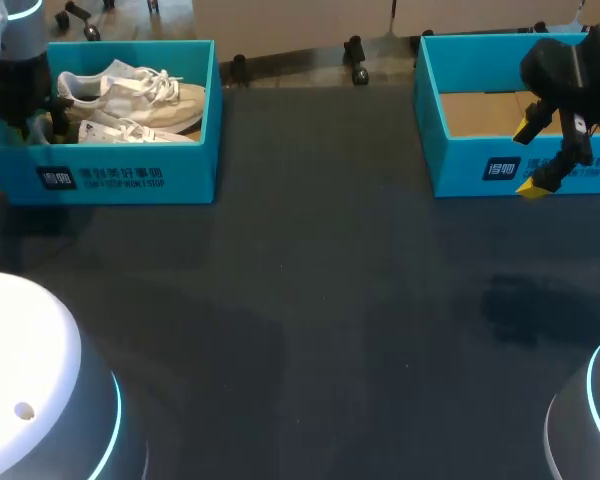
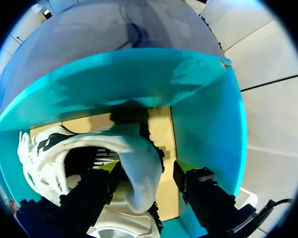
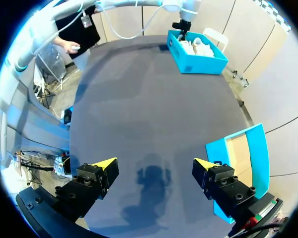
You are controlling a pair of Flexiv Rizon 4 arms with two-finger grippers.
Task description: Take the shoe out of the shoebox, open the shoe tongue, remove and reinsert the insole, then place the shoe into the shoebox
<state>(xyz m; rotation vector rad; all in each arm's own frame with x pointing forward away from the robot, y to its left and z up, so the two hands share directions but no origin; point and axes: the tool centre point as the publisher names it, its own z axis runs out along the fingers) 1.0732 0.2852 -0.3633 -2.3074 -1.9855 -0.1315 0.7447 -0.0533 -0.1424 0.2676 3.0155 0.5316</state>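
1. Teal cardboard marks the shoebox [image 1: 130, 178], and the white sneaker [image 1: 130, 92] lies inside it, so the first step, lifting it out, is not yet done. What looks like a second shoe [image 1: 130, 132] lies alongside it.
2. The left claw [image 2: 145, 171] is down inside that box at the sneaker's heel end. The heel collar sits between its fingers: one finger is in the shoe's mouth against the lining, while the other stands just off the outer heel with a sliver of box floor showing between. I read the claw as open, placed for a grip but not clamped.
3. The right claw [image 3: 154, 166] hangs spread wide and holds nothing. The dark surface [image 1: 300, 300] is beneath it, and a second teal box [image 1: 460, 165], with only its brown floor showing, is just beside it. The sneaker is well apart from this claw, across the surface.
4. By my judgement the task is at its very start. Still to come are:
   - closing on the heel and lifting the sneaker out
   - pulling the tongue open
   - drawing the insole out and seating it again
   - boxing the shoe
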